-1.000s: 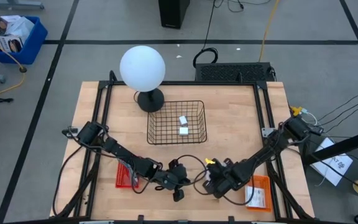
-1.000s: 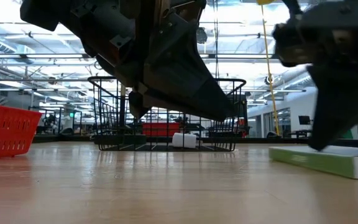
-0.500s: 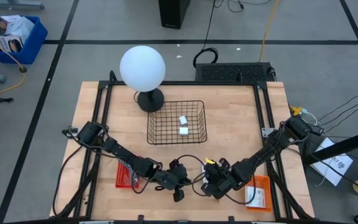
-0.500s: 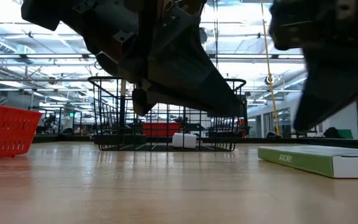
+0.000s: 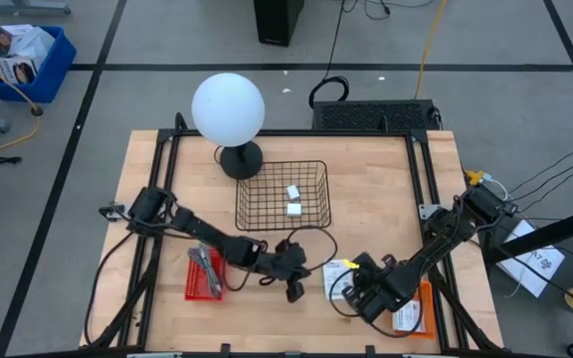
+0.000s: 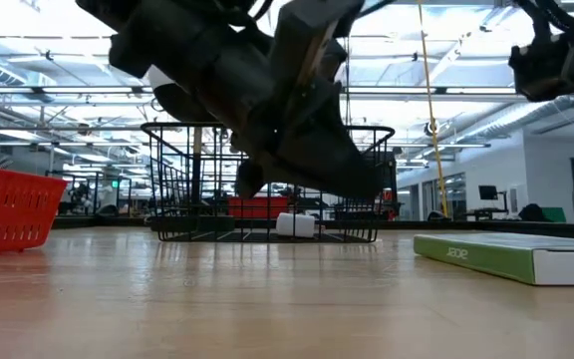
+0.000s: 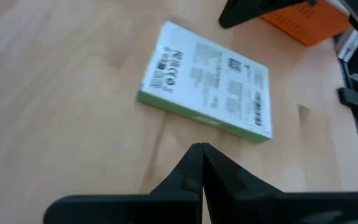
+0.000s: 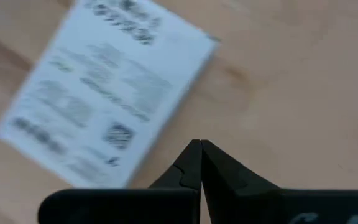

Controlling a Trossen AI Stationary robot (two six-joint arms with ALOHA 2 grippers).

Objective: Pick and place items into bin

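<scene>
A flat white printed packet (image 5: 338, 270) with a green edge lies flat on the wood, seen too in the left wrist view (image 7: 210, 81), the right wrist view (image 8: 104, 93) and the low view (image 6: 511, 254). My left gripper (image 5: 292, 290) (image 7: 201, 147) hovers just left of it, shut. My right gripper (image 5: 354, 290) (image 8: 197, 144) hovers at its near right, shut. Two tiny white blocks (image 5: 292, 200) sit in the black wire bin (image 5: 282, 194). A grey bundled cable (image 5: 203, 267) lies in the red basket (image 5: 204, 275). A second packet (image 5: 406, 313) lies in the orange tray (image 5: 418, 308).
The white globe lamp (image 5: 228, 109) stands on its dark foot at the bin's far left corner. The red basket is near the left arm, the orange tray at the near right. Bare wood lies between the bin and the packet. Black frame rails run along both table sides.
My right gripper has drawn back from the packet toward the near right edge and risen, leaving the packet uncovered and flat on the table. The packet shifted slightly along the table early on. My left gripper has moved toward the far edge.
</scene>
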